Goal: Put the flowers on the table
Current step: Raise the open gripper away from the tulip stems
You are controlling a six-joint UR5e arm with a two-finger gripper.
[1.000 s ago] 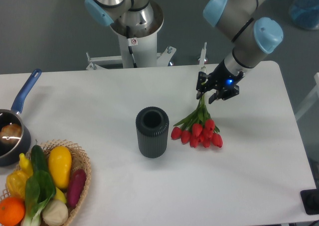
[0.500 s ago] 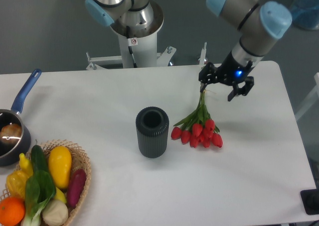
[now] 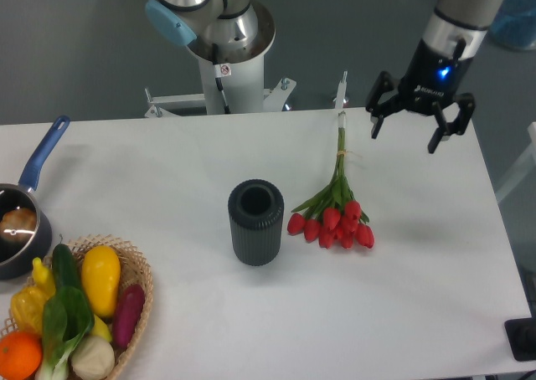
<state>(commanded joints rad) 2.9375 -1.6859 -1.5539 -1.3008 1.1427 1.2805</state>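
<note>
The flowers (image 3: 333, 217), a bunch of red tulips with green leaves and stems, lie flat on the white table (image 3: 419, 296). The heads point toward the front and the stems point to the back edge. My gripper (image 3: 404, 130) hangs open and empty above the table's back right, up and to the right of the stem ends. It touches nothing.
A dark ribbed cylinder vase (image 3: 255, 221) stands upright just left of the tulip heads. A wicker basket of produce (image 3: 138, 284) sits at the front left corner. A blue-handled pot (image 3: 25, 221) sits at the left edge. The arm's base (image 3: 222, 41) stands behind the table.
My gripper has let go of the stems, risen and moved to the right, away from the flowers. The flowers stay lying on the table.
</note>
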